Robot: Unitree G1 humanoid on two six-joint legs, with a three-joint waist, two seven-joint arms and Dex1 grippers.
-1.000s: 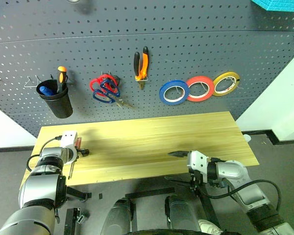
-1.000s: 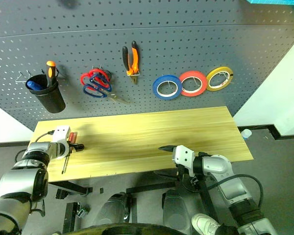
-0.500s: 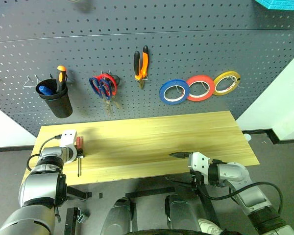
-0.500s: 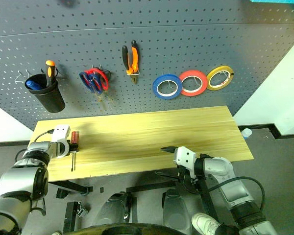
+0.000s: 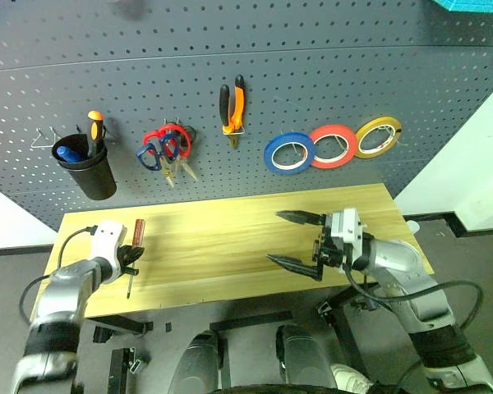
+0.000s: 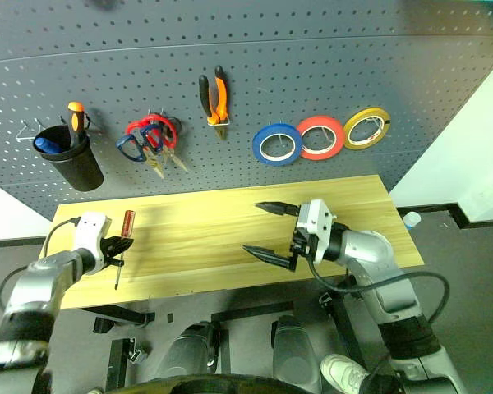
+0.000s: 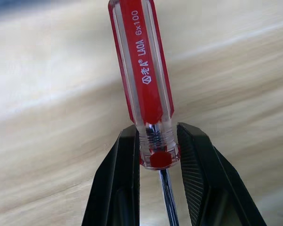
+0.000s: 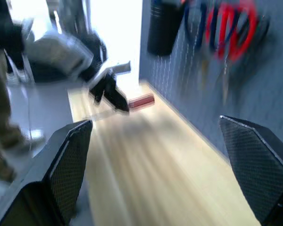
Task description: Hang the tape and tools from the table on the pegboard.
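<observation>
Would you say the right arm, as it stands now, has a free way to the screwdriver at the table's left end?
Probably not: the right gripper is open and unblocked, but the screwdriver is clamped in the left gripper across the table.

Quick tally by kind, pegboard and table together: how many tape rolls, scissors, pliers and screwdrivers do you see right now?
Tape rolls: 3 (blue, red, yellow), all on the pegboard.
Scissors: 2 (red-handled, blue-handled), hanging together.
Pliers: 1, hanging.
Screwdrivers: 2 (1 red-handled, in the left gripper over the table; 1 orange-handled, in the black cup).
Total: 8
</observation>
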